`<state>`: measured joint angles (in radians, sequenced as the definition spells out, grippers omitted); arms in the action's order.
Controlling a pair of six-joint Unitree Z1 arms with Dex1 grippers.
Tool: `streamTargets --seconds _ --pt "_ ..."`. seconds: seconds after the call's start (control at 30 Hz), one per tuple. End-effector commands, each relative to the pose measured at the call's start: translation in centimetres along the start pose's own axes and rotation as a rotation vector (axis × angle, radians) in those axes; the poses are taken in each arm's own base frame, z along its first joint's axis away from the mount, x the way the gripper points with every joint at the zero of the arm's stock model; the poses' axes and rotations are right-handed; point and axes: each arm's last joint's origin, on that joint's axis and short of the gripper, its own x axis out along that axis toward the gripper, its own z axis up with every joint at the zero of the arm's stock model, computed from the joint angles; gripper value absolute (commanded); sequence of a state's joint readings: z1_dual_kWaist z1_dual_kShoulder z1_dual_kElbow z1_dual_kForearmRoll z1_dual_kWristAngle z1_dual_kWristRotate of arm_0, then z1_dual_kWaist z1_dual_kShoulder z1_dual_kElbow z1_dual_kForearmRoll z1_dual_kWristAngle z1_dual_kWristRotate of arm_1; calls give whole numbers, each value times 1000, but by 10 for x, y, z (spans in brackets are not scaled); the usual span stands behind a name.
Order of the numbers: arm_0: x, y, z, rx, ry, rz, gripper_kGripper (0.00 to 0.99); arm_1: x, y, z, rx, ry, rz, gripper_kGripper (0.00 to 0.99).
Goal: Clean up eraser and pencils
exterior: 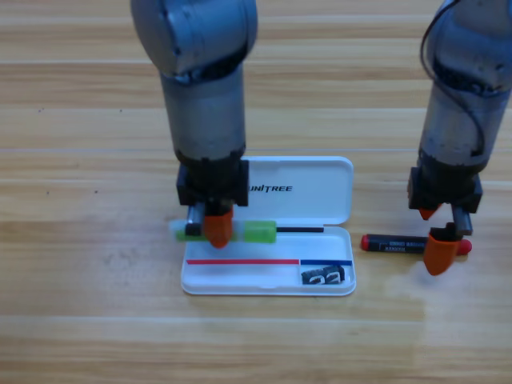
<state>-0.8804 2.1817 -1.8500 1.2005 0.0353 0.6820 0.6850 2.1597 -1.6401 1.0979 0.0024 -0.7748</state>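
The table (88, 264) is made of light wood with long stripes in it. On it lies one white case (320, 196), smooth and flat with round corners, and its lid is open. There is one eraser (326, 276), a small black block with white marks, sitting in the bottom right corner of the case. There are two pencils, both short and fat. The light green pencil (258, 232) is held up over the top part of the case tray, and its left end sticks out past the edge. The left gripper (217, 228) points down right on it, with its orange jaws closed around the green stick. The black pencil (396, 243) has red ends and lies on the table just right of the case. The right gripper (442, 240) is over its right end, with its two orange jaws spread apart.
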Motion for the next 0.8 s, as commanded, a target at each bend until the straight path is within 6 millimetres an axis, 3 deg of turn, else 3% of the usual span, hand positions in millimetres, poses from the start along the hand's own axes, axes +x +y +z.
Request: streamTargets --seconds 0.03,0.23,0.4,0.67,0.77,0.8 --pt "36 -6 24 31 31 -43 0 37 -25 3 7 10 19 948" --pt "44 -5 29 33 37 -50 0 45 -34 9 -8 0 6 920" --pt "50 -5 31 36 41 -55 0 51 -34 10 -20 6 14 801" --pt "55 -5 32 33 44 -64 0 64 -32 8 -45 35 45 304" --pt "58 -5 33 33 42 -71 0 66 -31 7 -57 40 51 0" --pt "60 -5 33 33 46 -74 0 67 -31 7 -56 41 53 0"
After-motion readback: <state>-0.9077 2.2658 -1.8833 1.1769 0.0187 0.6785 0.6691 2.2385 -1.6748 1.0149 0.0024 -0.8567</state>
